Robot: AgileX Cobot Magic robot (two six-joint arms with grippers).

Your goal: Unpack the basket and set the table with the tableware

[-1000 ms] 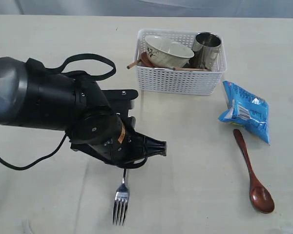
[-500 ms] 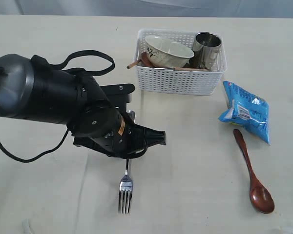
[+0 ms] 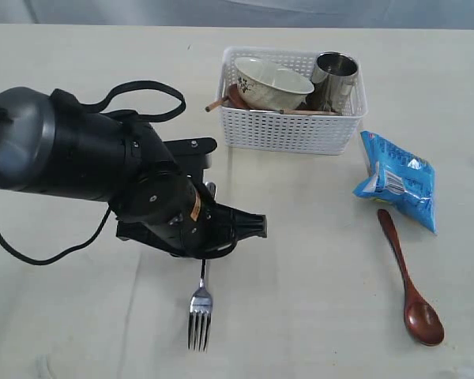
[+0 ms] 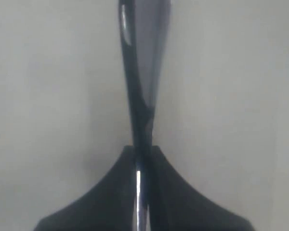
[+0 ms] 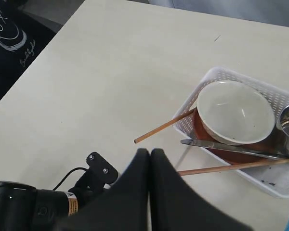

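Note:
The silver fork (image 3: 199, 313) points its tines toward the near table edge. My left gripper (image 3: 205, 257) is shut on its handle, and the wrist hides the fingertips in the exterior view. In the left wrist view the handle (image 4: 140, 72) runs straight out from my shut left gripper (image 4: 142, 150). The white basket (image 3: 288, 131) holds the cream bowl (image 3: 270, 81), the steel cup (image 3: 334, 77) and brown sticks (image 3: 215, 105). The red-brown spoon (image 3: 411, 286) lies on the table (image 3: 316, 237) at the right. My right gripper (image 5: 150, 154) is shut and empty, high above the basket (image 5: 216, 73), bowl (image 5: 233, 111) and sticks (image 5: 164, 126).
A blue snack bag (image 3: 399, 180) lies between the basket and the spoon. A flat silver utensil (image 5: 231, 147) lies across the basket next to the bowl. The bulky black left arm (image 3: 71, 158) covers the left middle of the table.
The left arm drew back a little from the near edge and the fork slid with it. It has hardly moved in the last half second.

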